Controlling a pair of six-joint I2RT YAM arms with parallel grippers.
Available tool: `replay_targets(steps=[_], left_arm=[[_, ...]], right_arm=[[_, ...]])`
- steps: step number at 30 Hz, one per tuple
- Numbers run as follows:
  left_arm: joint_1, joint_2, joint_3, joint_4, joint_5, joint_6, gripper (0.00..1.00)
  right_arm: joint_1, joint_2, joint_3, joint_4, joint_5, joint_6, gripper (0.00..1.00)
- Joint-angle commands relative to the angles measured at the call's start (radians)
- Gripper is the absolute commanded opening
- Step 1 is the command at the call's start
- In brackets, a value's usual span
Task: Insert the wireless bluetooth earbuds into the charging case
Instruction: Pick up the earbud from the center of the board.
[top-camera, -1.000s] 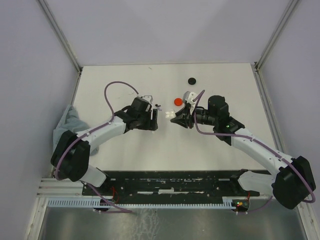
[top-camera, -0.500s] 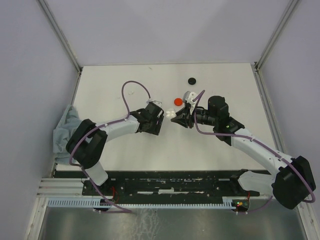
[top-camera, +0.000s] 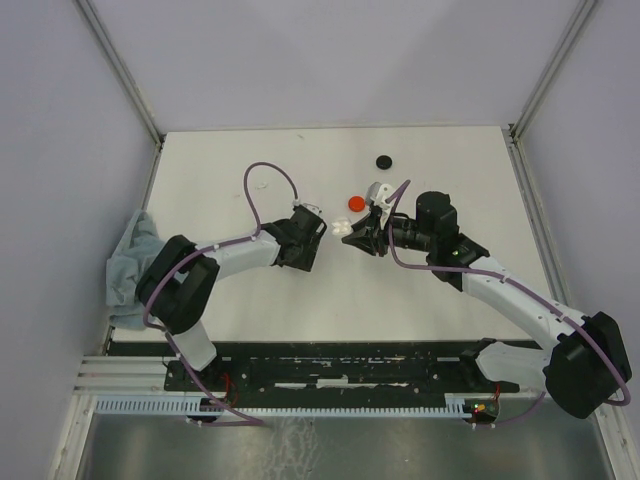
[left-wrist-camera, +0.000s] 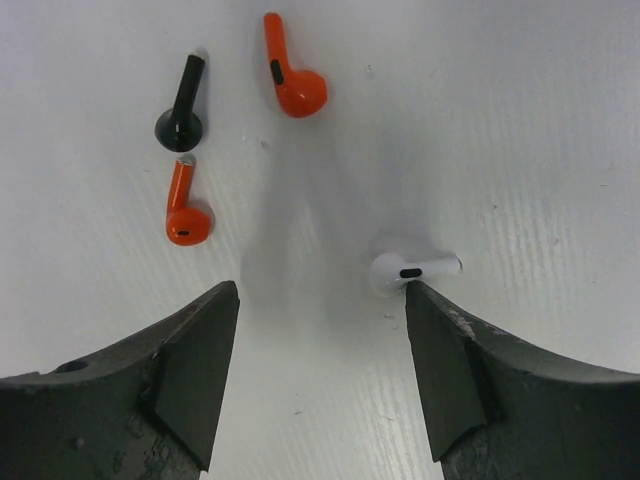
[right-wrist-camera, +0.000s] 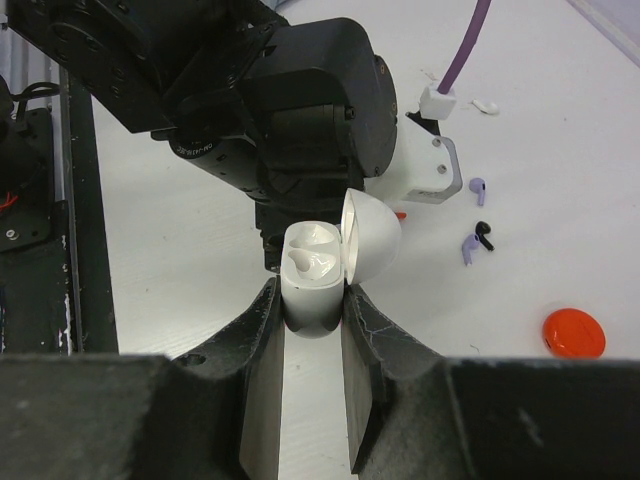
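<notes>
My right gripper (right-wrist-camera: 312, 295) is shut on the white charging case (right-wrist-camera: 314, 272) and holds it upright with its lid (right-wrist-camera: 372, 235) open and both sockets empty. In the top view the case (top-camera: 343, 229) is at mid table, in my right gripper (top-camera: 352, 236). My left gripper (left-wrist-camera: 320, 290) is open and empty just above the table. A white earbud (left-wrist-camera: 408, 270) lies right at its right fingertip (left-wrist-camera: 425, 310). Beyond it lie two red earbuds (left-wrist-camera: 293, 70) (left-wrist-camera: 186, 205) and a black earbud (left-wrist-camera: 182, 108). In the top view my left gripper (top-camera: 303, 250) is just left of the case.
A red round case (top-camera: 355, 203) (right-wrist-camera: 574, 332) and a black round case (top-camera: 383, 161) lie behind the grippers. Two lavender earbuds (right-wrist-camera: 478, 187) (right-wrist-camera: 468, 247) and a black one (right-wrist-camera: 484, 232) lie left of the white case. A grey cloth (top-camera: 125, 265) hangs at the table's left edge.
My left arm has swung right and lowered, bringing its gripper closer to the white case. My right gripper and the case have not moved.
</notes>
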Motion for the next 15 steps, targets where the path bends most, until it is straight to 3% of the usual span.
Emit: replay_targets(steps=[1, 7, 15], left_arm=[[0.021, -0.037, -0.021, -0.006, -0.051, 0.011, 0.74], [0.053, -0.071, -0.033, -0.026, -0.070, 0.002, 0.73], [0.054, -0.146, 0.014, -0.038, 0.114, -0.044, 0.72]], right_arm=[[-0.006, -0.013, 0.022, 0.040, -0.003, 0.011, 0.12], [-0.007, -0.017, 0.024, 0.038, -0.007, 0.020, 0.12], [-0.006, -0.027, 0.025, 0.026, -0.009, 0.025, 0.12]])
